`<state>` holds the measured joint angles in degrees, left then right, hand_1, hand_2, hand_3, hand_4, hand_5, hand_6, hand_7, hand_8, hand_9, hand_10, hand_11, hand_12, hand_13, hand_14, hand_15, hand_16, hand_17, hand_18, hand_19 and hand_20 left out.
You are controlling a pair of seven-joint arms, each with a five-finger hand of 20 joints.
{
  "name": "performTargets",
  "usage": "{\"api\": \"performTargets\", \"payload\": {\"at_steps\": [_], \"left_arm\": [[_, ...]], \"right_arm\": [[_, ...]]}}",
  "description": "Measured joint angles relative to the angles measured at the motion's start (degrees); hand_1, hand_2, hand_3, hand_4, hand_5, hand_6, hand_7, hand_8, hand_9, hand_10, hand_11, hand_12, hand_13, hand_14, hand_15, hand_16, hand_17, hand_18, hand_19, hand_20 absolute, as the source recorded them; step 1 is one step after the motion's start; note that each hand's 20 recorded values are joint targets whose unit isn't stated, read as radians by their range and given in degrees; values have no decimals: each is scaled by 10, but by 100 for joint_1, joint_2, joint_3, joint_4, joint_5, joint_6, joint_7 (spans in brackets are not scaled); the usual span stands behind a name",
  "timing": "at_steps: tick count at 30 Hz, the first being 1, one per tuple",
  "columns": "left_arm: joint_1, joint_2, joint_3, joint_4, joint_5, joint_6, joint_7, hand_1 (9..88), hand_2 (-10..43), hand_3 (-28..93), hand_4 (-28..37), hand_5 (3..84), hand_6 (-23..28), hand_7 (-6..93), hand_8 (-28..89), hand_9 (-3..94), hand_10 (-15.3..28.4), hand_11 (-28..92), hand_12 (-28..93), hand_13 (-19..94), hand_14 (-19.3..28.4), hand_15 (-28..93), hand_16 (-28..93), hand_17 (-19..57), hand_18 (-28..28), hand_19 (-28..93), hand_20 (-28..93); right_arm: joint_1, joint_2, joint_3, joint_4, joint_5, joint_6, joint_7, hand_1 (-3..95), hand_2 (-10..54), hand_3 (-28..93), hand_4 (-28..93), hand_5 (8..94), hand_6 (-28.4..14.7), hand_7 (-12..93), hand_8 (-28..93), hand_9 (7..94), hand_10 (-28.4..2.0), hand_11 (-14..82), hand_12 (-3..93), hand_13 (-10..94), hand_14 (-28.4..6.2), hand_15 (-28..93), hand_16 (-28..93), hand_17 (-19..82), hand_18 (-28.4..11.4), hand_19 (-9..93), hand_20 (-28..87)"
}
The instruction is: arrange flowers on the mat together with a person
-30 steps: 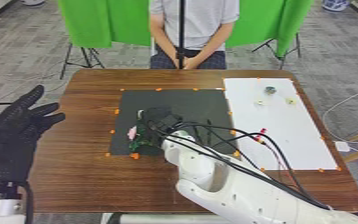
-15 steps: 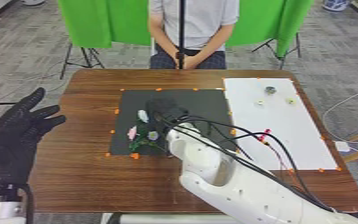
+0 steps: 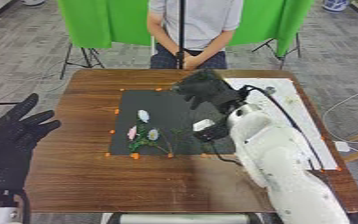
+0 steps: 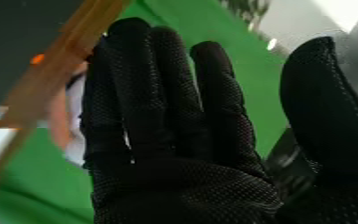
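Head view: right hand [image 3: 206,89] over far-right part of black mat [image 3: 164,103]. White flower [image 3: 143,115], pink flower [image 3: 132,133], pale purple flower [image 3: 153,134] on mat, left of right hand, nearer robot. Left hand [image 3: 8,145] wide, empty.

Right wrist view: right hand [image 4: 189,185] wide, empty; green curtain [image 4: 246,85] behind.

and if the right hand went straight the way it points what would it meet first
Most likely the green cloth beyond the table; the way there looks free, though how far off it hangs is unclear.
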<state>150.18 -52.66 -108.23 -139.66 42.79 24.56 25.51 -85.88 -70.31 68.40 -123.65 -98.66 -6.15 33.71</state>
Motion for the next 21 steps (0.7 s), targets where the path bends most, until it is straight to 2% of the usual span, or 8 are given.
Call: {"api": "performTargets", "payload": {"at_steps": [4,6,9,15,21], "left_arm": [[1,-7,-2,5,7,-16,-2,148,69,768,-283,337,55,152,-109,362,195,252,114,263,284,571,-100,-78,243,517,187],[1,-6,-8,7,13,-34,-13,148,68,767,-283,337,54,149,-110,361,194,246,111,263,284,562,-102,-77,244,513,185],[-2,-6,-25,17,27,-93,-52,147,68,767,-283,336,51,146,-109,359,193,239,108,262,284,561,-101,-81,244,507,181],[-13,0,-22,32,36,-153,-94,145,68,767,-283,333,49,148,-110,352,189,230,105,260,284,552,-101,-85,243,497,168],[-82,24,59,65,39,-165,-123,144,67,768,-283,333,49,147,-110,351,189,230,107,259,284,550,-98,-87,241,497,160]], "right_arm": [[-727,-75,1046,-161,1220,197,-635,306,-9,713,-237,582,-20,129,-112,614,-186,222,157,536,-171,585,101,173,-229,716,26],[-1058,-81,1432,-229,1735,413,-979,295,-8,717,-241,573,-19,130,-114,599,-185,216,158,519,-175,574,96,159,-234,674,87],[-1471,-67,1894,-304,2463,674,-1328,281,-8,723,-242,547,-16,129,-113,565,-186,197,153,488,-180,543,91,139,-233,633,99],[-2006,-12,2626,-316,3636,644,-1554,269,-2,724,-243,523,-20,119,-109,537,-189,175,150,458,-192,508,87,123,-234,604,103],[-2337,10,2818,-289,3766,648,-1728,261,1,731,-245,518,-18,117,-106,530,-189,162,149,454,-193,496,92,120,-234,594,115]]}}
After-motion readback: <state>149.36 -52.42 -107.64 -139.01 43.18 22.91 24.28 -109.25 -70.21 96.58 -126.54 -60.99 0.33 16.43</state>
